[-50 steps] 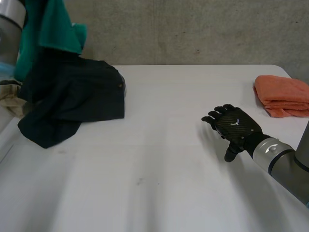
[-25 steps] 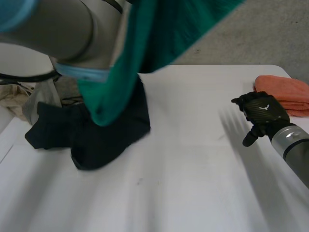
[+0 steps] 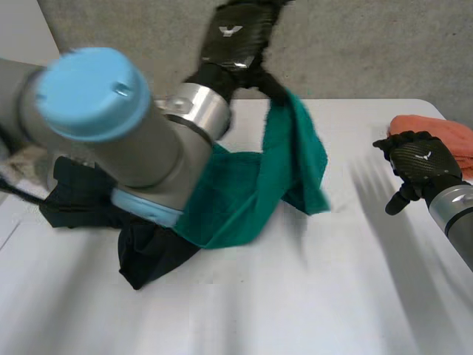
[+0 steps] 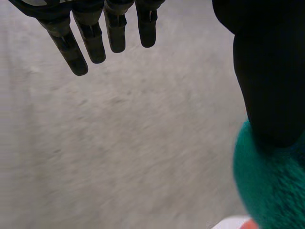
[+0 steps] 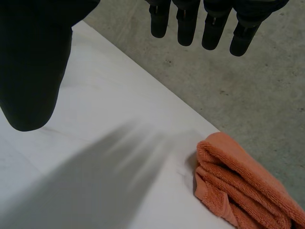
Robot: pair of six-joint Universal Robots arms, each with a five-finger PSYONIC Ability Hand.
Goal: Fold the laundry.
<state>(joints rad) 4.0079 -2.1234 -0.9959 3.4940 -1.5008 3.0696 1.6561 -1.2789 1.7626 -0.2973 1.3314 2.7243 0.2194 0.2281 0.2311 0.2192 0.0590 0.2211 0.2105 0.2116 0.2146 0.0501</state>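
My left hand [image 3: 235, 37] is raised high over the back of the table, fingers [image 4: 109, 28] straight and spread away from the thumb. A green cloth [image 3: 292, 159] hangs from the thumb and trails in mid-air down across my left arm; in the left wrist view the green cloth [image 4: 271, 191] bunches at the thumb tip. A dark garment [image 3: 148, 255] lies crumpled on the table under that arm. My right hand [image 3: 419, 159] hovers open at the right side, holding nothing, its thumb [image 5: 33, 62] apart from the straight fingers.
A folded orange towel [image 3: 443, 124] lies at the back right corner, just beyond my right hand, also the orange towel [image 5: 243, 186] past its fingertips. A beige cloth [image 3: 22, 159] sits at the far left. The white table [image 3: 295, 296] stretches across the front; a concrete wall stands behind.
My left arm swung the green cloth from the back left over the table's middle and its hand opened. The dark garment slid right. My right hand drew back toward the orange towel.
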